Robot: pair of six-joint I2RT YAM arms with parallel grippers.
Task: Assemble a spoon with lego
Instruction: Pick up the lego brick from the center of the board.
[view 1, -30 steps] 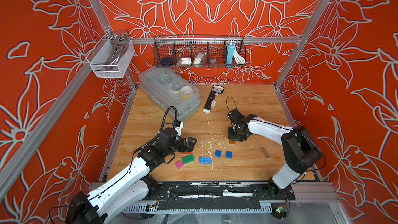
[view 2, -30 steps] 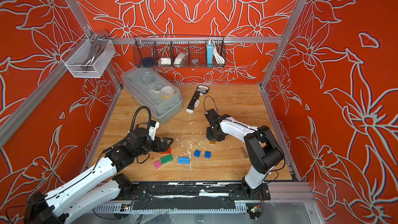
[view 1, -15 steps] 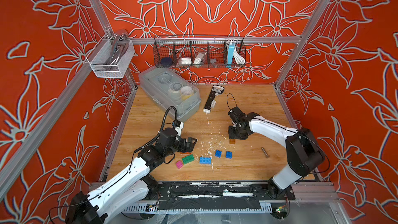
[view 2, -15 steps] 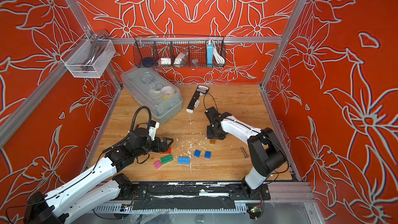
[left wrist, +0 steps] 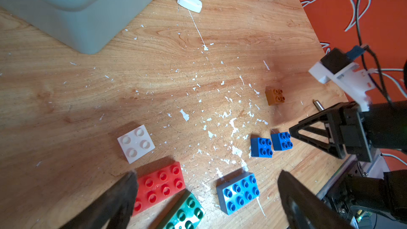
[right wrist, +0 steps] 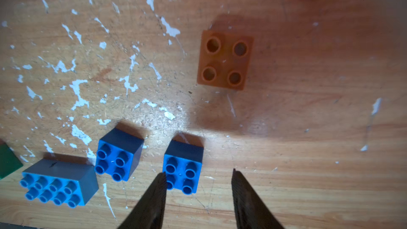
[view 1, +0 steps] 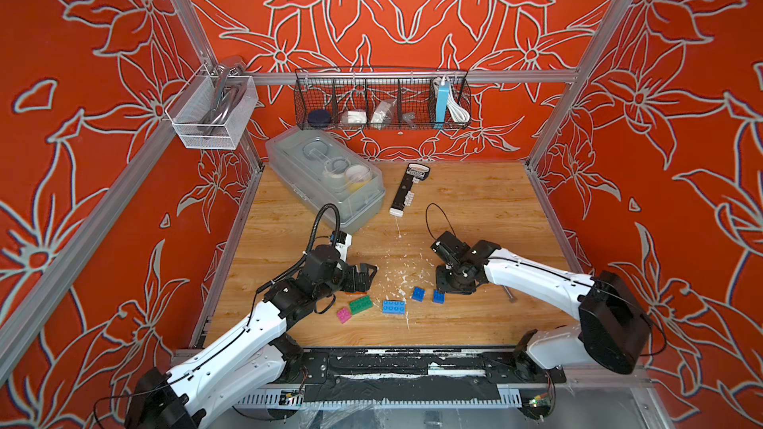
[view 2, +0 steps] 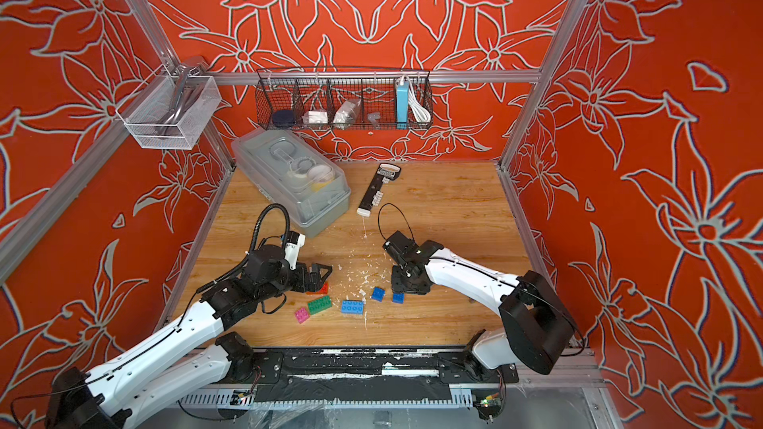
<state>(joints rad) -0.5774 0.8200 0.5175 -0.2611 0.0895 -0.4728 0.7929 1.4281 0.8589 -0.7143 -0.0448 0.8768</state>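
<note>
The lego lies as loose bricks on the wooden table; the spoon is out of view. Near the front are a pink brick [view 1: 343,314], a green brick [view 1: 360,304], a wide light blue brick [view 1: 393,306] and two small blue bricks [view 1: 418,293] [view 1: 438,296]. The red brick [left wrist: 159,187] and white brick [left wrist: 135,143] lie by my left gripper [left wrist: 207,174], which is wide open and empty. My right gripper [right wrist: 198,172] is open and empty just above one small blue brick [right wrist: 182,168]. The brown brick [right wrist: 224,59] stands apart from it.
A clear lidded container [view 1: 326,175] and a long black-and-white bar tool [view 1: 408,189] lie at the back of the table. A wire basket [view 1: 382,99] and a white mesh basket [view 1: 210,113] hang on the walls. A small bolt [view 1: 508,294] lies right of the bricks. White flakes litter the middle.
My right gripper has opened its jaws and moved toward the front, from the brown brick to over a small blue brick. The left arm has not moved.
</note>
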